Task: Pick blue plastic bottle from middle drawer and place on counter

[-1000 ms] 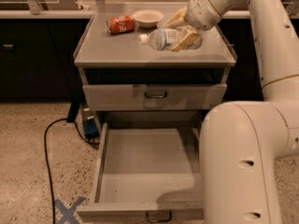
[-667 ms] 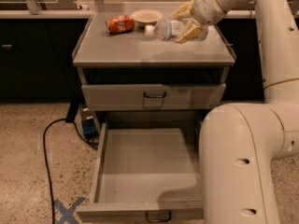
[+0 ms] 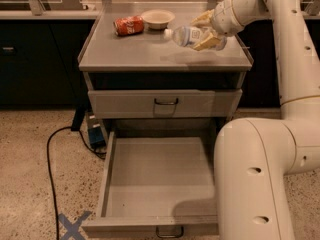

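Observation:
The blue plastic bottle [image 3: 187, 35] lies sideways in my gripper [image 3: 204, 31], white cap pointing left, held a little above the right part of the counter [image 3: 140, 51]. The yellowish fingers [image 3: 206, 41] are shut around the bottle's body. The middle drawer [image 3: 157, 181] is pulled wide open below and its flat grey floor is bare. My white arm comes down from the upper right, and its large lower link covers the drawer's right side.
A red soda can [image 3: 129, 25] lies on its side at the counter's back left, next to a pale bowl [image 3: 158, 18]. The shut upper drawer [image 3: 165, 103] has a dark wire handle. A black cable [image 3: 55, 149] and a blue floor mark [image 3: 72, 225] are at the left.
My gripper has carried the bottle a little way over the counter's right part. The drawer, can and bowl have stayed where they were.

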Robot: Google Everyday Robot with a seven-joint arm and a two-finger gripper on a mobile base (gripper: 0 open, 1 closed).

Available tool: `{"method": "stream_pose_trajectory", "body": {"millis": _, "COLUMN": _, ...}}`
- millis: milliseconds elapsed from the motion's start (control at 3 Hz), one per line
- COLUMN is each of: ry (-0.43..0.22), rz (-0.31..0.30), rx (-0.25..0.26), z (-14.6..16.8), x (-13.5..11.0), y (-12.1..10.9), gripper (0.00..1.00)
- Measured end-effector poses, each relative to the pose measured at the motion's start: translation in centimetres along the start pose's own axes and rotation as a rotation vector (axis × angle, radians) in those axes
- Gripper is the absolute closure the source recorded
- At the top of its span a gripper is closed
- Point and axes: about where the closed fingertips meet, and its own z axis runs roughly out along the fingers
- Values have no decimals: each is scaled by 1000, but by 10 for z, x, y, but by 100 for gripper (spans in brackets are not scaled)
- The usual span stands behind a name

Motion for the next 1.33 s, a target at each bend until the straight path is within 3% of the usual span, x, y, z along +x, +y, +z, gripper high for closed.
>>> {"method": "stream_pose_trajectory", "body": {"millis": 667, "ry": -70, "rz": 109, "rx": 25, "z": 34, "x": 26, "y": 6, "gripper": 100}}
{"method": "stream_pose_trajectory", "body": {"millis": 1000, "ry": -70, "rz": 109, "rx": 26, "z": 34, "x": 26, "y": 6, "gripper": 100}}
{"method": "stream_pose_trajectory", "body": {"millis": 1333, "ry": -17, "rz": 99, "rx": 57, "z": 42, "x": 40, "y": -3, "gripper": 100}}
